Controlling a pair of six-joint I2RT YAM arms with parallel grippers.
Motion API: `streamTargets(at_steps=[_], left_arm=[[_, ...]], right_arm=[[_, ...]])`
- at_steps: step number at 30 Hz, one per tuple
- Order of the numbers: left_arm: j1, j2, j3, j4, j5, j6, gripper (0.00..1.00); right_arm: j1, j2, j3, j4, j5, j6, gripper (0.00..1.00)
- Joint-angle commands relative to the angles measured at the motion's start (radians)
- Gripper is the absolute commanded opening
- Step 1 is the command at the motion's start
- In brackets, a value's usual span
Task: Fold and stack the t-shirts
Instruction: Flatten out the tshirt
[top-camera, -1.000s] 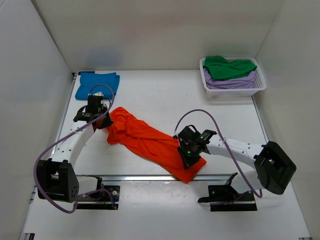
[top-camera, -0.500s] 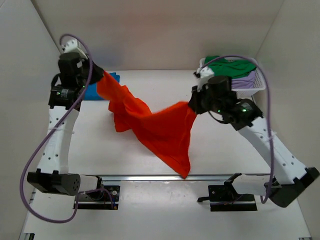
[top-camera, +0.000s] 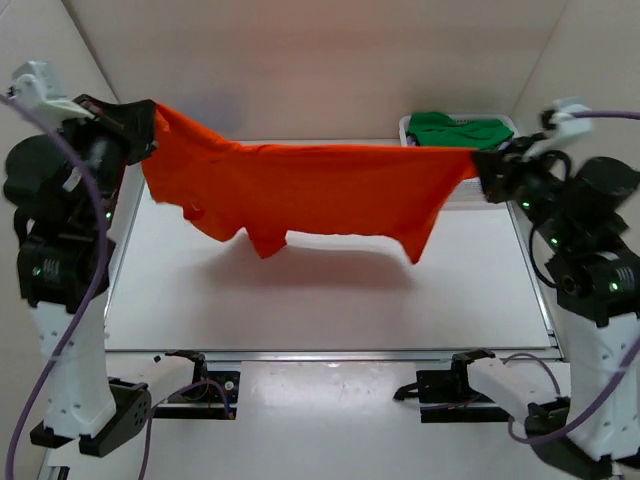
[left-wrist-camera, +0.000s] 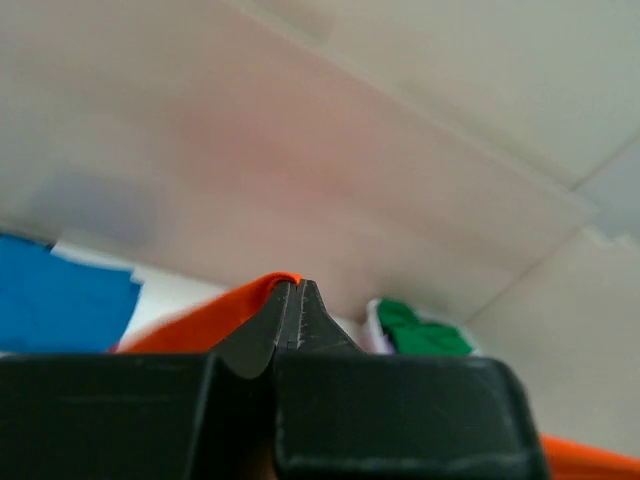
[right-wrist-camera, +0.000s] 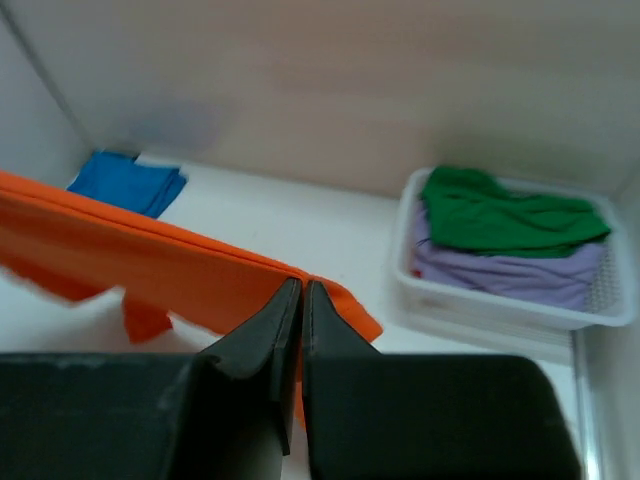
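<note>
White tabletop (top-camera: 330, 300), boxed in by pale walls. Strung high above it, clear of the surface: orange t-shirt (top-camera: 300, 190), pulled wide along its top edge, lower hem and one sleeve hanging loose beneath. Pinched at one end by left gripper (top-camera: 145, 125), pressed tight on a fold of orange cloth in the wrist view. Pinched at the other end by right gripper (top-camera: 482, 167), likewise closed down on a thin orange edge.

Soft, light, limp stuff by the look of it. Sags wherever unsupported, holds no shape of its own, likely to bunch or twist if lowered carelessly. Probably prone to slipping from a thin edge pinch under a hard tug. Best taken at corners or along a seam, shoulders or hem, with both ends level for laying it flat.

Further out: blue t-shirt (right-wrist-camera: 130, 180) lying flat at the far left of the table, well apart from the other colours. At the far right corner, white lattice basket (right-wrist-camera: 470, 305) holding green t-shirt (top-camera: 455, 130) on top of lavender t-shirt (right-wrist-camera: 500, 270), both crumpled, not yet folded.
</note>
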Motion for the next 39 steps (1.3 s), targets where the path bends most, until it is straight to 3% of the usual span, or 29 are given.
streamTargets(at_steps=[1,8,15,23,39], left_arm=[[-0.063,-0.031,0.125,0.005,-0.082,0.026,0.0],[-0.088,-0.02,0.117,0.059,-0.09,0.023,0.0],[-0.013,0.04,0.027,0.122,-0.021,0.052,0.0],[0.007,0.129,0.094,0.125,-0.018,0.112,0.0],[-0.031,-0.011,0.101,0.025,-0.001,0.09,0.0]], right_arm=[[-0.103,-0.058,0.072,0.117,-0.214,0.024,0.0],[-0.152,-0.002,0.12,0.117,-0.297,0.059,0.0],[-0.123,0.076,0.094,0.146,-0.222,0.007,0.0],[-0.134,0.142,0.091,0.177,-0.198,-0.017,0.0],[-0.168,-0.042,-0.068,0.15,-0.224,0.009,0.0]])
